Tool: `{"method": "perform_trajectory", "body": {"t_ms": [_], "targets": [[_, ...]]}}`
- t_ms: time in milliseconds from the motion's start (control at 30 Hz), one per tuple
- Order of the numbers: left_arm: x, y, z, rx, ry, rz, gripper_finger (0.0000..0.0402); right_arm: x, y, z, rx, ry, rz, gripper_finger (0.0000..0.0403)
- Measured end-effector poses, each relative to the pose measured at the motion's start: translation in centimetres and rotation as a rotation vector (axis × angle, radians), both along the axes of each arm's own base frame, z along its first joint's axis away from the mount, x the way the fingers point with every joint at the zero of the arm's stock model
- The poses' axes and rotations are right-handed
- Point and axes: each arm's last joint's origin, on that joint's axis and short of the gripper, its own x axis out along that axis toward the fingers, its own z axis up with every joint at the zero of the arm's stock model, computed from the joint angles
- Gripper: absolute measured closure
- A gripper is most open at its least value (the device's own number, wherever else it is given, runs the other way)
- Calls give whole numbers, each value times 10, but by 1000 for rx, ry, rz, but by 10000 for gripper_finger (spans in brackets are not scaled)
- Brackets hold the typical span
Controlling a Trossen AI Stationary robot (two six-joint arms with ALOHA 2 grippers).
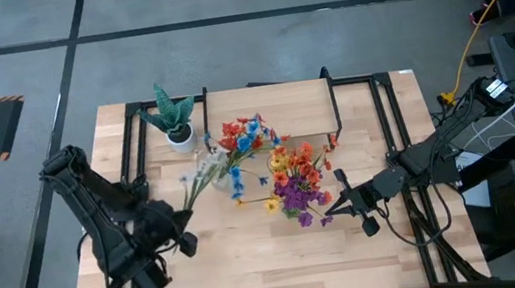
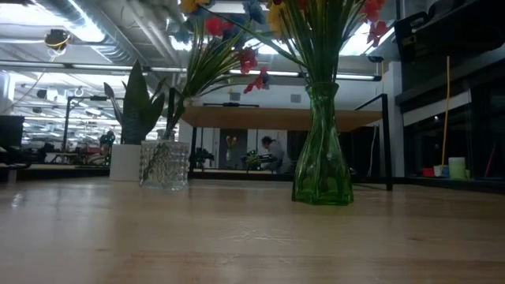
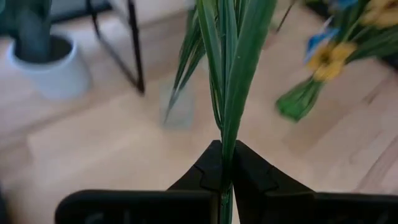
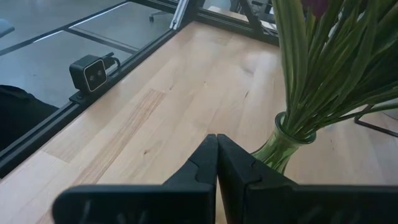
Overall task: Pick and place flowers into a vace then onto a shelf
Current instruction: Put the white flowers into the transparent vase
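My left gripper (image 1: 185,218) is at the table's near left, shut on a few green flower stems (image 3: 227,74) that run toward a clear glass vase (image 1: 209,161). That vase (image 2: 164,164) holds flowers with red and blue blooms (image 1: 241,136). A green glass vase (image 2: 322,162) stands upright at mid-table with a bunch of orange, yellow and purple flowers (image 1: 295,181). My right gripper (image 1: 343,209) hovers shut just right of it, touching nothing; its fingertips (image 4: 216,146) are beside the green vase (image 4: 278,148). The shelf (image 1: 272,106) stands at the far side. My left gripper pinches the thin green stems (image 3: 225,163) between its two fingers, at their lower part. The fingers slant down from the near left and lie roughly along the stems. The stems run up and away from the fingertips, clear of the table; their blooms are out of the wrist view.
A spiky green plant in a white pot (image 1: 178,133) stands at the far left beside the shelf's black leg (image 3: 134,43). Bare wooden tabletop (image 1: 274,258) lies along the near edge. A black frame (image 1: 413,173) borders the table's right side.
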Motion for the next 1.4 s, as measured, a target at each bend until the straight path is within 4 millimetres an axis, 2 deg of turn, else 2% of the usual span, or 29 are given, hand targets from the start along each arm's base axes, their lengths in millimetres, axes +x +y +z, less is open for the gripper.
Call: {"method": "perform_trajectory", "body": {"t_ms": [400,700,867,1033,1267,1400], "targets": [[14,17,17,437,-192,-121,389,0,0,0,1,0,0,393],[23,37,27,593,-190,-88,389,0,0,1,5,-11,1,393],[25,40,28,690,-185,-93,393,1,0,2,-30,-28,15,393],[21,44,-1,655,-179,-80,393,1,0,2,-40,-37,20,393],[10,50,-72,525,-291,-28,394,2,1,5,-68,-73,33,393],[4,50,-86,482,-351,-26,394,2,0,5,-87,-83,34,393]]}}
